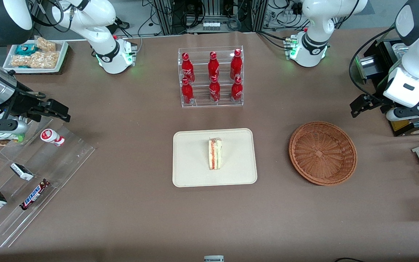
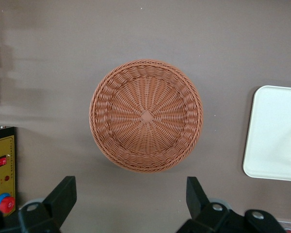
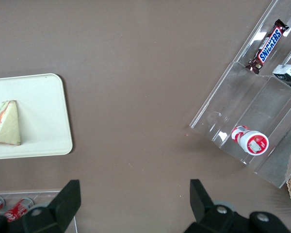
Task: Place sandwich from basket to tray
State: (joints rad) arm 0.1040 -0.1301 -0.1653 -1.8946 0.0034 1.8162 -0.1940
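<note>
Triangular white-bread sandwich with orange and green filling lies on flat cream-beige rectangular tray, about mid-tray, bare tray surface all around it. Round reddish-brown wicker basket sits beside tray toward working arm's end, open brown desk between them. Left gripper hangs raised above desk near basket rim, black fingers spread apart, holding nothing.

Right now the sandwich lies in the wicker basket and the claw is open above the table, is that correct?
Not quite. The wicker basket holds nothing; the sandwich lies on the cream tray, as the front view shows. The claw is indeed open, above the table near the basket.
</note>
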